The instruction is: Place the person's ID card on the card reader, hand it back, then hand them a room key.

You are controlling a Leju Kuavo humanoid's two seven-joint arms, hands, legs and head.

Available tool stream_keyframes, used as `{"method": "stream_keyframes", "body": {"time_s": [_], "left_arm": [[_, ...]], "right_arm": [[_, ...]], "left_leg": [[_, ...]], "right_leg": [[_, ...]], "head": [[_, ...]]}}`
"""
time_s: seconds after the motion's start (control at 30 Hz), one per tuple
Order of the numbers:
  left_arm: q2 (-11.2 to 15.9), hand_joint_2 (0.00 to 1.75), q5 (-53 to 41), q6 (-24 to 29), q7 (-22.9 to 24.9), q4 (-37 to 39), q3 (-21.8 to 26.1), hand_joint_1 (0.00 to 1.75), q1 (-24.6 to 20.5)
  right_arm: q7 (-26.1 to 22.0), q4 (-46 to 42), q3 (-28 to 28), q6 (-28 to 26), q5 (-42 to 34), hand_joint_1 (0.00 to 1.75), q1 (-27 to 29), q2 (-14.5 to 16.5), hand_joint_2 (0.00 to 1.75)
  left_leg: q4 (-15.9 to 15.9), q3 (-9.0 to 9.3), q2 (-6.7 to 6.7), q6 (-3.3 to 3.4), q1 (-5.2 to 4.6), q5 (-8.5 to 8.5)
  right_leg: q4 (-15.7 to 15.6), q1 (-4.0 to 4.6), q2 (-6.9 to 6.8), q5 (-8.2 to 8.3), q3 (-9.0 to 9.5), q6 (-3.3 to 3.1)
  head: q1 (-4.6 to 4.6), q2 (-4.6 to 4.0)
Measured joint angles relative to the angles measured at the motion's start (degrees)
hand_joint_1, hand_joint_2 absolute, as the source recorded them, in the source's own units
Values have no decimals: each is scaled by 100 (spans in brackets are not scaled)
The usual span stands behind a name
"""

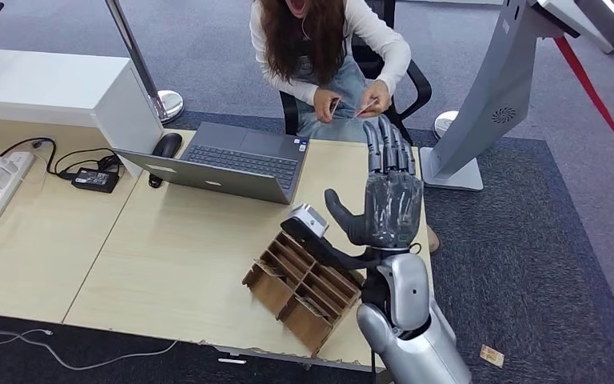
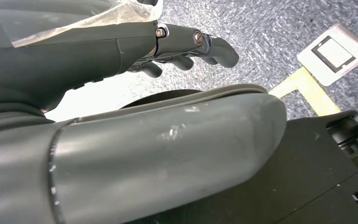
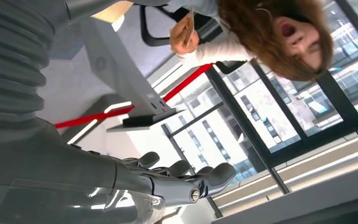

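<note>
Right hand (image 1: pixel 388 192) is up over the table's (image 1: pixel 168 256) far right corner, palm raised, fingers spread wide, holding nothing. At twelve o'clock from it the seated person (image 1: pixel 332 48) holds a card (image 1: pixel 365 106) in each hand. The wrist camera (image 1: pixel 308 220) sits at nine o'clock of the palm, above the wooden organizer (image 1: pixel 300 288). Left hand (image 2: pixel 186 44) hangs, fingers open, grasping nothing.
</note>
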Motion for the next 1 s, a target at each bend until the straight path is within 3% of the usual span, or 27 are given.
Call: {"method": "stream_keyframes", "body": {"time_s": [0.23,0.4,0.57,0.77,1.0], "left_arm": [[-1,0,34,-201,-125,-10,10,0,5],[1,0,57,-324,-121,-13,-56,0,-3],[1,0,150,-354,-68,-18,-129,0,-9],[1,0,306,-250,-11,-54,-201,0,-6],[3,0,361,-130,8,-61,-242,0,-7]], "right_arm": [[-381,-1305,-104,-682,-958,0,1129,-272,175],[-1101,-1908,-656,-942,-2306,0,2041,-444,175],[-1664,-2194,-1292,-1077,-3074,0,2709,-486,175],[-2095,-2239,-1907,-1091,-3491,0,3154,-391,175],[-2273,-2182,-2276,-1053,-3578,0,3294,-238,175]], "left_leg": [[1,0,-1,2,-2,-3],[0,0,-1,2,-4,-3],[0,2,-1,2,-3,-3],[-1,2,0,2,-2,-3],[-1,2,3,1,-2,-3]], "right_leg": [[-5,-2,-1,-1,-2,1],[-6,-3,1,-1,-3,1],[-6,-3,1,-1,0,1],[-6,-2,1,-1,0,1],[-6,-1,1,-1,0,1]], "head": [[0,0],[1,0],[1,0],[2,0],[2,0]]}}
